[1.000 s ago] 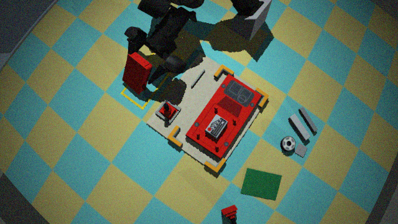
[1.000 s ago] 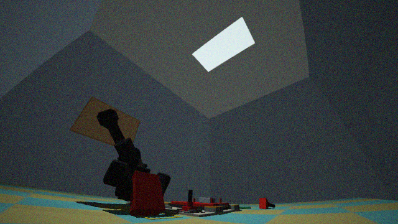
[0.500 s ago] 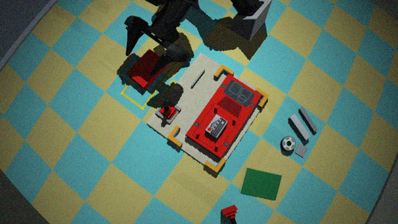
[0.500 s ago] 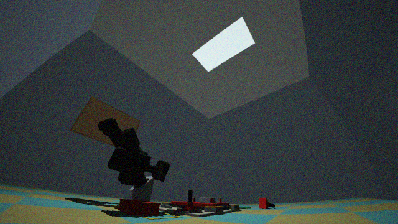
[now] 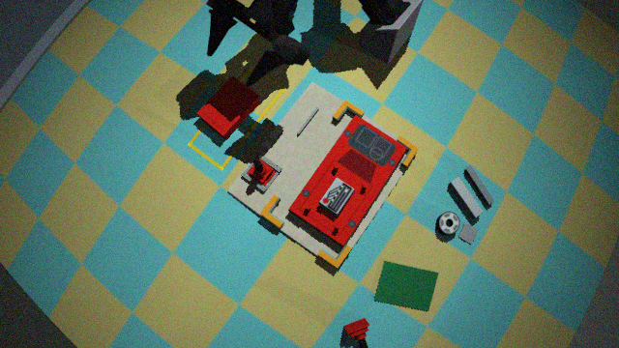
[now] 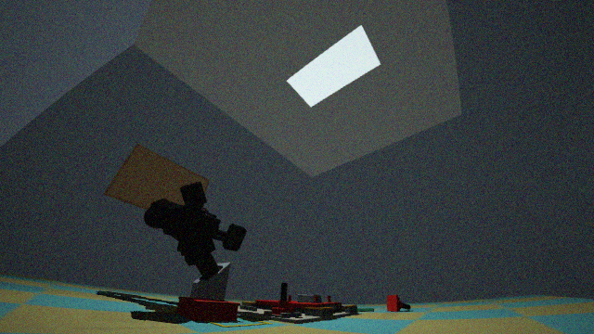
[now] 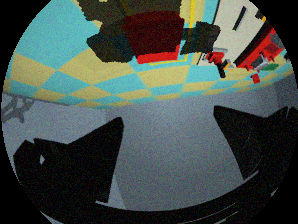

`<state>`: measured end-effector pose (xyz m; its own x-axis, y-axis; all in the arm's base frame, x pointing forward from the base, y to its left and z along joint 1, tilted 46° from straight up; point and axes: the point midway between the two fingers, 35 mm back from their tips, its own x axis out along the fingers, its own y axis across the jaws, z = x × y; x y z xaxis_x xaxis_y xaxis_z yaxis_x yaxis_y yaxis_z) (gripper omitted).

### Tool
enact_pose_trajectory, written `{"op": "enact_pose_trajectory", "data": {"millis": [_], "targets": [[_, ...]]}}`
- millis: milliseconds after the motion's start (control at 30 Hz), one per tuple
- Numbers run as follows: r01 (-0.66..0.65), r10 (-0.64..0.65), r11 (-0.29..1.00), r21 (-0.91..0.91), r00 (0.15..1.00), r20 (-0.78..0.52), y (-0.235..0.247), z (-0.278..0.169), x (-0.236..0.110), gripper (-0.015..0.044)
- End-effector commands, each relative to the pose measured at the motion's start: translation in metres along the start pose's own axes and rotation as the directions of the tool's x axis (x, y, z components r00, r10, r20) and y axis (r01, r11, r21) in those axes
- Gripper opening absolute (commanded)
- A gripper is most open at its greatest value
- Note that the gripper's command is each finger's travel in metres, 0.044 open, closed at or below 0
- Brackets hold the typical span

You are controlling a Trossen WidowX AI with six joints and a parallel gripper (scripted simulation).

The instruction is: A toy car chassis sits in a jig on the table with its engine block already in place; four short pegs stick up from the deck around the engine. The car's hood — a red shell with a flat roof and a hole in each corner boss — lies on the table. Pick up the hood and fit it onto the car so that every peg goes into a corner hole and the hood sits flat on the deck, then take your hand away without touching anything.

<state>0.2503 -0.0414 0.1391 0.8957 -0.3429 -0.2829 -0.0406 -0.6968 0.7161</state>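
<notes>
A bare test room: checkered floor (image 5: 145, 193), grey walls (image 6: 510, 186), ceiling light (image 6: 334, 65)

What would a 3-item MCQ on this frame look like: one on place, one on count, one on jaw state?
1. Where is the hood?
A. on the car
B. on the table by the yellow outline
C. in the jaws

2. How many orange corner brackets on the jig?
A. two
B. four
C. six

3. The gripper is:
A. open, empty
B. shut on the hood
C. shut, empty

Key: 1 B, the hood lies flat apart from the chassis; 2 B, one bracket per corner; 3 A, jaws stand wide with only the room's wall between.
</notes>
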Motion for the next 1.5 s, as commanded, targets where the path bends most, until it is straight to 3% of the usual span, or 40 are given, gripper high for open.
{"op": "enact_pose_trajectory", "data": {"millis": [0,233,433,500,567,633,700,833,967,1100,1267,1467], "targets": [[0.014,-0.014,1.0,-0.014,1.0,0.007,-0.003,0.002,0.002,0.044],[0.014,-0.014,1.0,-0.014,1.0,0.007,-0.003,0.002,0.002,0.044],[0.014,-0.014,1.0,-0.014,1.0,0.007,-0.003,0.002,0.002,0.0282],[0.034,-0.031,0.995,-0.092,0.999,0.035,-0.004,0.001,0.004,0.0335],[0.104,-0.073,0.949,-0.299,0.991,0.113,-0.005,0.001,0.01,0.0387],[0.201,-0.113,0.84,-0.504,0.973,0.199,-0.007,0.0,0.016,0.044],[0.305,-0.147,0.676,-0.671,0.948,0.284,-0.008,0.0,0.021,0.044],[0.486,-0.179,0.223,-0.845,0.873,0.454,-0.009,0.0,0.031,0.044],[0.553,-0.166,-0.298,-0.778,0.772,0.613,-0.007,0.001,0.039,0.044],[0.448,-0.119,-0.732,-0.514,0.659,0.743,-0.005,0.001,0.047,0.044],[0.251,-0.061,-0.936,-0.245,0.57,0.819,-0.002,-0.002,0.054,0.044],[-0.013,-0.006,-1.0,0.001,0.501,0.865,0.001,-0.005,0.061,0.044]]}}
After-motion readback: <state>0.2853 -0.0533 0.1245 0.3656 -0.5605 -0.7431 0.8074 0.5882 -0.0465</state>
